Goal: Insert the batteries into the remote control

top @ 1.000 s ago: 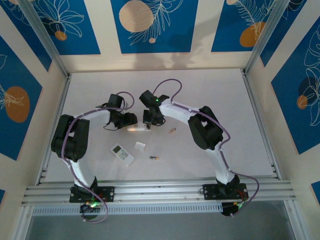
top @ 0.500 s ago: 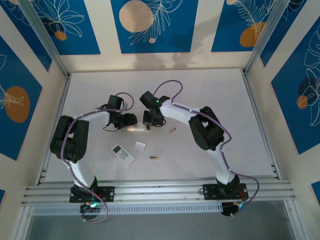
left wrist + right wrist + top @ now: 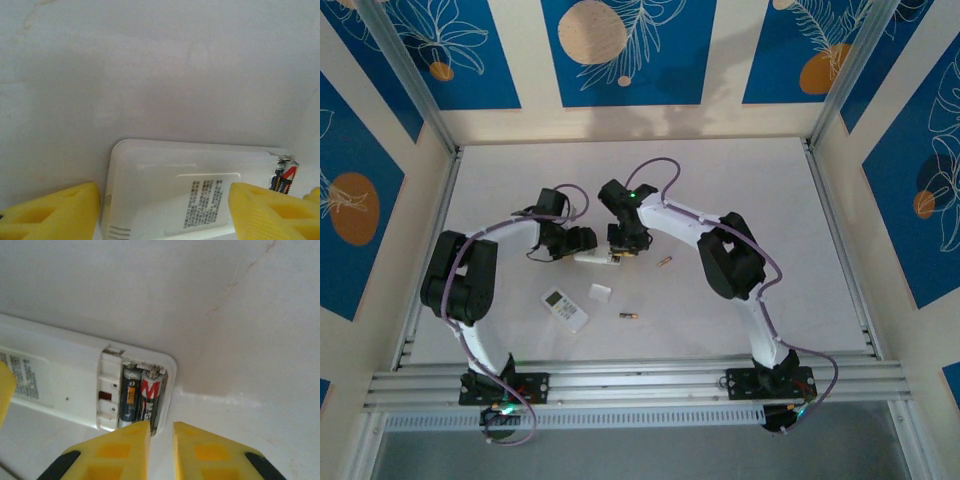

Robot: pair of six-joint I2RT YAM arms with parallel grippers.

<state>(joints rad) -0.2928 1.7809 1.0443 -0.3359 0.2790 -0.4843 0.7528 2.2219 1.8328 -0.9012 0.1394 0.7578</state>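
Note:
A white remote control (image 3: 592, 257) lies back-up on the table between my two grippers. Its battery bay (image 3: 137, 392) is uncovered, and two batteries (image 3: 151, 396) lie side by side inside it. My right gripper (image 3: 161, 440) hovers just off that end, its jaws a narrow slit apart with nothing between them. My left gripper (image 3: 165, 210) stands open astride the other half of the remote (image 3: 165, 180), near the printed label. Both batteries peek out at the far right of the left wrist view. Two loose batteries (image 3: 628, 315) (image 3: 664, 262) lie on the table.
A second remote (image 3: 564, 309) lies face-up near the left arm, with a small white cover (image 3: 600, 292) beside it. The table (image 3: 760, 190) is walled by aluminium rails on all sides but the back.
My left jaws have spread wider round the remote. My right jaws have parted from shut to a slit. The arms have barely moved.

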